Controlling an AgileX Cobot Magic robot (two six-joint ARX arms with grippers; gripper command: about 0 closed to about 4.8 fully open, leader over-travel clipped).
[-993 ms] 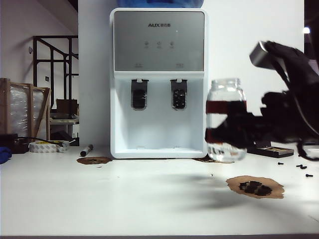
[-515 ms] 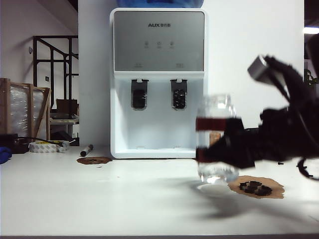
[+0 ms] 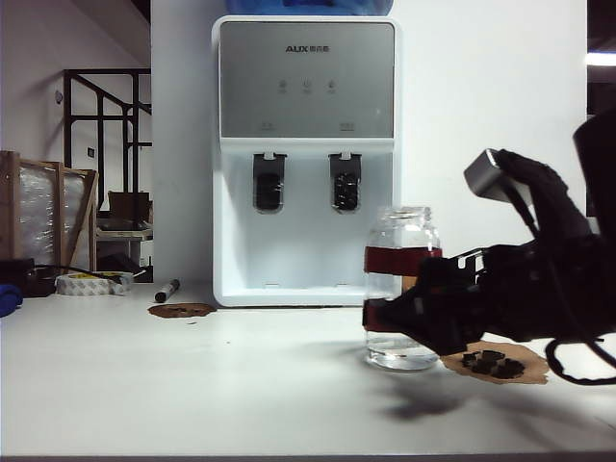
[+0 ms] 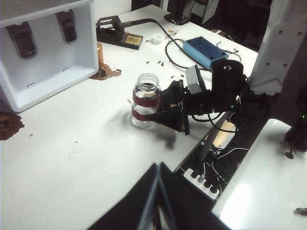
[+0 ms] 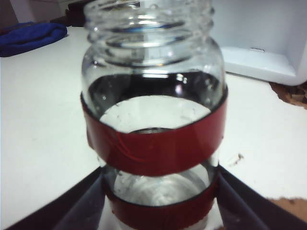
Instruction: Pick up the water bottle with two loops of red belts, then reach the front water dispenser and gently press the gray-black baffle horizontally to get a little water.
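The water bottle (image 3: pixel 402 279) is a clear glass jar with two dark-red bands and a little water in its bottom. It stands low at the table, right of and in front of the white water dispenser (image 3: pixel 306 96). My right gripper (image 3: pixel 385 313) comes in from the right and is shut on it, with a black finger on each side of the lower band (image 5: pixel 158 211). The gray-black baffle (image 3: pixel 346 185) hangs above and right of the bottle's mouth, apart from it. My left gripper (image 4: pixel 157 166) hovers over the near table edge, shut and empty, well away from the bottle (image 4: pixel 146 98).
A brown stain with black bits (image 3: pixel 493 363) lies just right of the bottle. A marker (image 3: pixel 166 289), a tape roll (image 3: pixel 91 282) and another stain (image 3: pixel 181 310) sit left of the dispenser. Beyond the bottle are a soldering stand (image 4: pixel 117 31), a blue box (image 4: pixel 206 50) and cables.
My right gripper carried the bottle from mid-air down and to the left, until its base reached the table in front of the dispenser. The grip stayed the same.
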